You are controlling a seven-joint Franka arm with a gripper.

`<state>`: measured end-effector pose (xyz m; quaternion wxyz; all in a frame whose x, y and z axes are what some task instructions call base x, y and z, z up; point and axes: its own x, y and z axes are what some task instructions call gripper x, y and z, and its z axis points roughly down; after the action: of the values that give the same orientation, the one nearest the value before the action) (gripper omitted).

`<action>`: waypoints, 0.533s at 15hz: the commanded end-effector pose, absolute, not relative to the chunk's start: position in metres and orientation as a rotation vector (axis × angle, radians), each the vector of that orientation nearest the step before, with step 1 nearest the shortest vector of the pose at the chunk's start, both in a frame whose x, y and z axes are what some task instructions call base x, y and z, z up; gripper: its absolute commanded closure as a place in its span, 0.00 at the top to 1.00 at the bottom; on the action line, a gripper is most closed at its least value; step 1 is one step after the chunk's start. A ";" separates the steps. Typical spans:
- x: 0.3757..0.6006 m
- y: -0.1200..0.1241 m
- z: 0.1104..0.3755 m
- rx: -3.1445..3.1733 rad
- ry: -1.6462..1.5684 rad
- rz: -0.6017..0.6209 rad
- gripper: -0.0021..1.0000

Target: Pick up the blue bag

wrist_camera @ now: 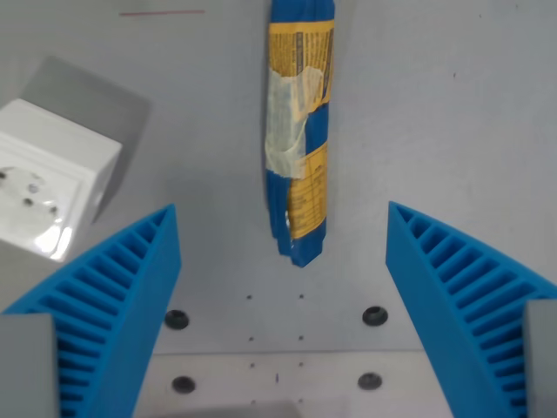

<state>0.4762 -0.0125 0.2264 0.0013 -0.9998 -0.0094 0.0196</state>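
The blue bag (300, 131) with yellow and white print lies flat on the grey table, stretching from the top edge down to the middle of the wrist view. My gripper (283, 261) hovers above it, open. Its two ribbed blue fingers (122, 305) stand wide apart at the wrist view's lower left and lower right. The bag's near end lies between the fingertips, slightly ahead of them, and touches neither finger. Nothing is held.
A white socket block (48, 178) stands at the wrist view's left, close to the left finger. A thin red line (161, 12) marks the table at the top left. A plate with bolt holes (274, 348) shows at the bottom.
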 end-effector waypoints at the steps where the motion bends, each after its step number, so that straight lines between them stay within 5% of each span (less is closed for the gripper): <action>1: 0.470 -0.020 0.209 -3.130 -0.175 -0.126 1.00; 8: 0.469 -0.022 0.174 -3.128 -0.123 -0.099 1.00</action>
<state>0.4741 -0.0188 0.1819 0.0002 -0.9996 -0.0242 0.0149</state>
